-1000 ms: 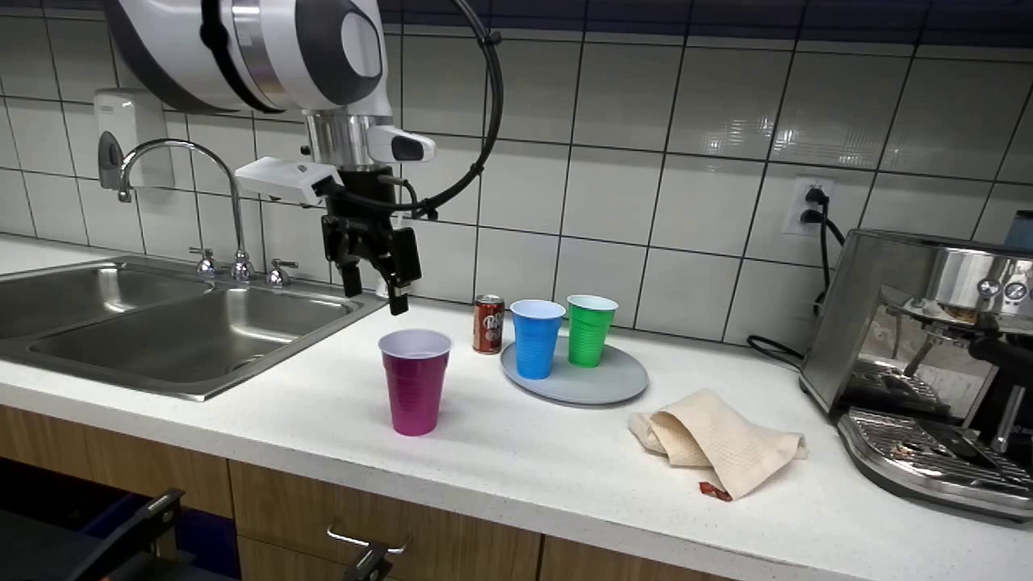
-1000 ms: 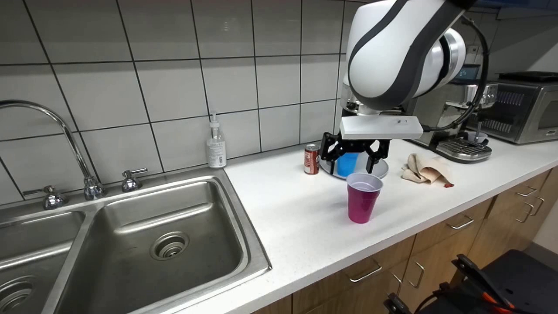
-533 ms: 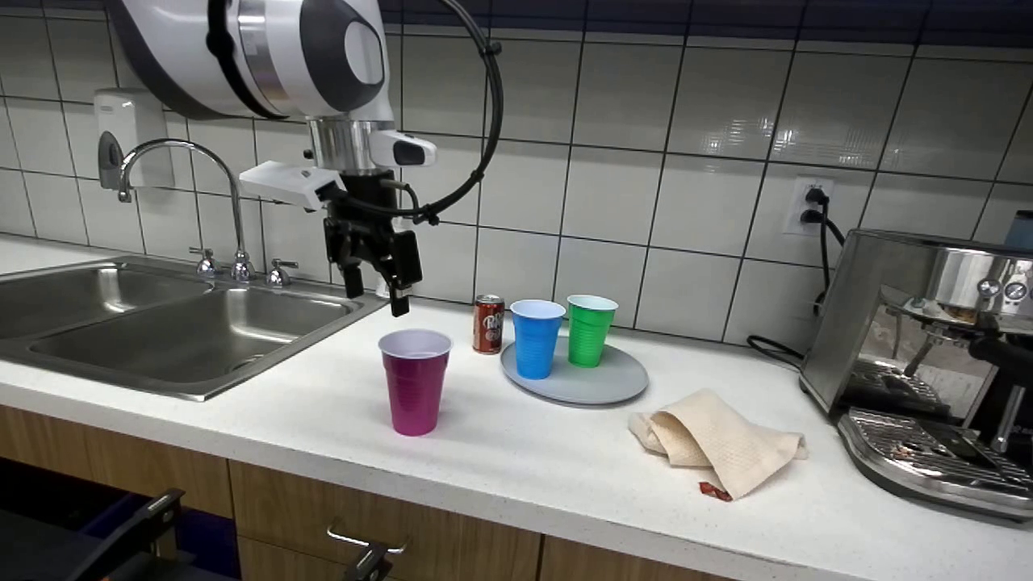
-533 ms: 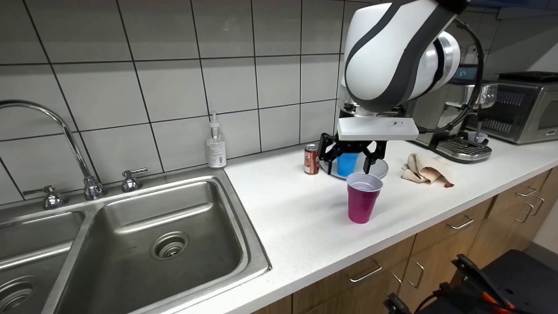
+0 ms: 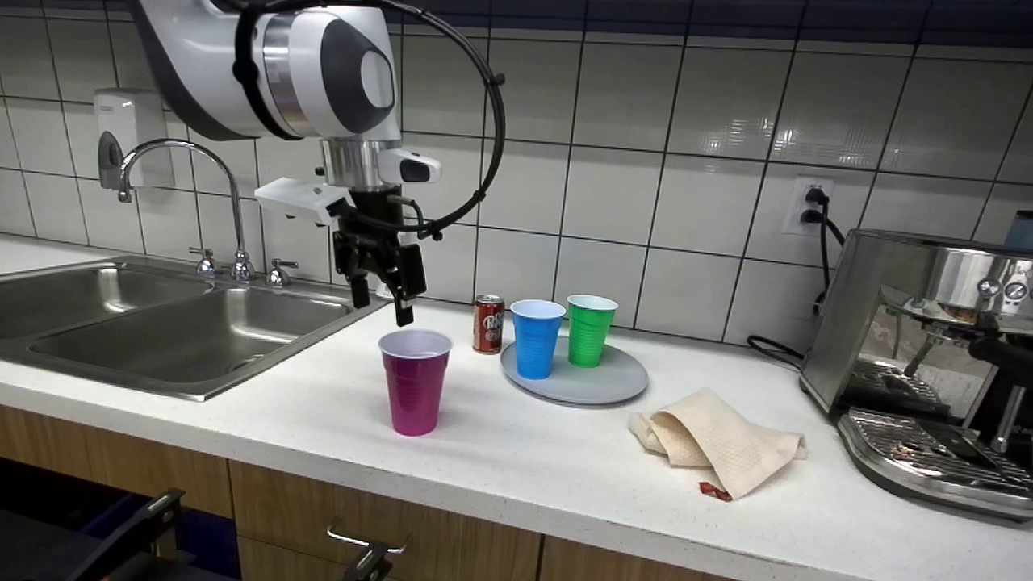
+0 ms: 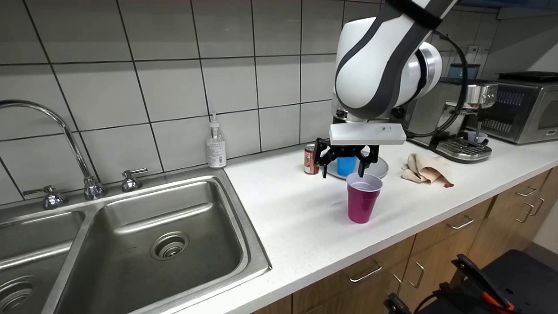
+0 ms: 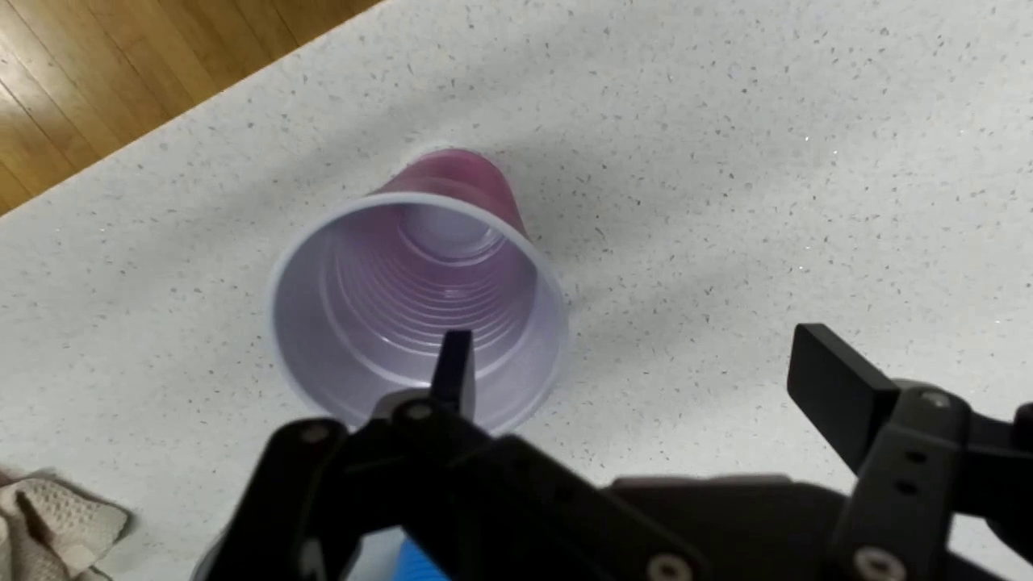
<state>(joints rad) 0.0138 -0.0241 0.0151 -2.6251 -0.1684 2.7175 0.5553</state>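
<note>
Cup (image 5: pixel 415 383), the purple one, stands upright on the worktop (image 5: pixel 516 464), right of the sink (image 5: pixel 202 351) and nearer than the plate (image 5: pixel 601 387). My jaws hang above its far left side, spread wide with nothing between them. I judge it light, thin plastic, smooth, quick to crumple or tip; it looks empty. I'd take it gently by opposite sides, just below the rim (image 7: pixel 413 197), where it's likely stiffest.
</note>
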